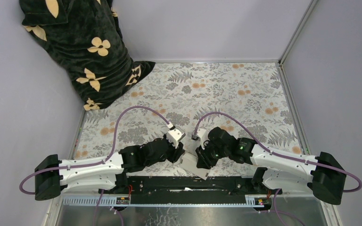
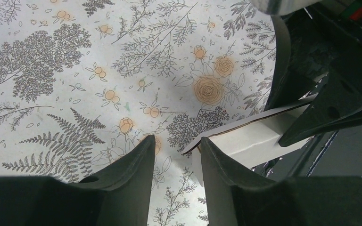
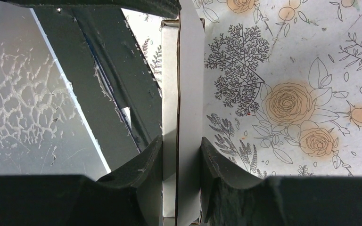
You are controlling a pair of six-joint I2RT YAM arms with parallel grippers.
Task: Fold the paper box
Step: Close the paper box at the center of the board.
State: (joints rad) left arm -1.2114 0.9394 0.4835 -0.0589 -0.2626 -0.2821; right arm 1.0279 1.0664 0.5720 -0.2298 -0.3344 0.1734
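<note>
Two sets of fingers: meeting low at the near edge of the bench (image 1: 226, 89); the paper box (image 1: 192, 165) sits between them
Right fingers (image 3: 217, 165): closed on the paper box, pinching flat white layers edge-on (a dark seam shows between the layers)
Left fingers (image 2: 136, 165): parted, with only flowered cloth between them; a corner of the box lies just against one finger
Step in hand: by my guess, creasing a panel over while the right side holds the box
Doing it well: hold the right pinch firm near the crease; set the left fingers on the free panel close to the fold line; press along that line, since thin card may buckle if pushed mid-panel
Material: thin matte white card, brownish at the cut edges, with straight creases; likely dents easily
Bench cover: cloth printed with ferns and orange roses
</note>
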